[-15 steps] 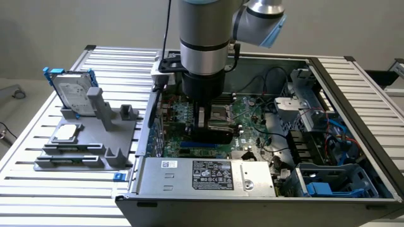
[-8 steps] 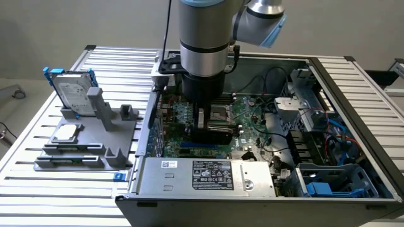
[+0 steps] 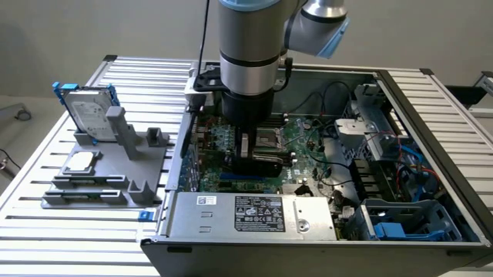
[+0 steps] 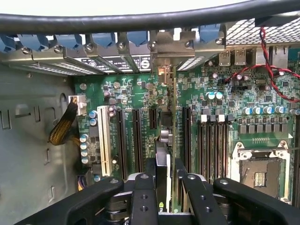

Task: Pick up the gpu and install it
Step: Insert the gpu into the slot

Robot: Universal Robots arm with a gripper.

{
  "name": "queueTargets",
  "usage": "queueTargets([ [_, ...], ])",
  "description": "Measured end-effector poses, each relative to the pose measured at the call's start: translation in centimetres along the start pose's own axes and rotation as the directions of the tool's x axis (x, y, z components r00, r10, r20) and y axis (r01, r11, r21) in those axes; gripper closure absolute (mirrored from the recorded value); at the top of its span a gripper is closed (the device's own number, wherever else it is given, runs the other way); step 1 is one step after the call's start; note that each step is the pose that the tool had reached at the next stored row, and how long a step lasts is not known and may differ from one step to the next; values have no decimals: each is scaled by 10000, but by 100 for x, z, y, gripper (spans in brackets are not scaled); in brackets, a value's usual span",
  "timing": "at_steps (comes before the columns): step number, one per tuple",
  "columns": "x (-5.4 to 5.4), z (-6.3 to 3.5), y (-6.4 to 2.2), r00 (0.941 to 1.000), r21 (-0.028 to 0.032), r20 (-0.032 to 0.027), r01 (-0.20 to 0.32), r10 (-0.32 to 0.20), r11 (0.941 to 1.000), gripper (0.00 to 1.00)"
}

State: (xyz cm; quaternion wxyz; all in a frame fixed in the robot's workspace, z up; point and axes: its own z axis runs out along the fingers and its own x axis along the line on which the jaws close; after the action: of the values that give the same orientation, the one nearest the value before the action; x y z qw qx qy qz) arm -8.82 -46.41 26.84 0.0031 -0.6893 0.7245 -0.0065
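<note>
The gpu (image 4: 174, 123) stands edge-on between my fingers: a thin green board with a black cover on one face. Its silver end bracket (image 4: 162, 52) reaches the slot openings in the case's rear wall. My gripper (image 4: 167, 187) is shut on the gpu, one black finger on each face. The card hangs upright over the motherboard's long black expansion slots (image 4: 136, 136), and I cannot tell whether its edge sits in a slot. In the exterior view my gripper (image 3: 258, 160) is down inside the open computer case (image 3: 431, 115), over the green motherboard (image 3: 304, 150).
A grey holder stand (image 3: 108, 173) on the slatted table, at the exterior view's left, carries a silver hard drive with a blue frame (image 3: 89, 112). The power supply (image 3: 254, 213) fills the case's near side. The CPU socket (image 4: 258, 176) and red wires (image 4: 269, 70) lie beside the slots.
</note>
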Motion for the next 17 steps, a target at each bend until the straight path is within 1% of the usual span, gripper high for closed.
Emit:
queueTargets([
  [5,0,18,0,9999,-16,102,2,-1,10000,73],
  [7,0,24,0,9999,-17,125,16,-16,10000,73],
  [11,0,33,0,9999,-18,144,93,-92,10000,73],
  [17,-1,39,0,9992,-18,169,370,-369,9993,73],
])
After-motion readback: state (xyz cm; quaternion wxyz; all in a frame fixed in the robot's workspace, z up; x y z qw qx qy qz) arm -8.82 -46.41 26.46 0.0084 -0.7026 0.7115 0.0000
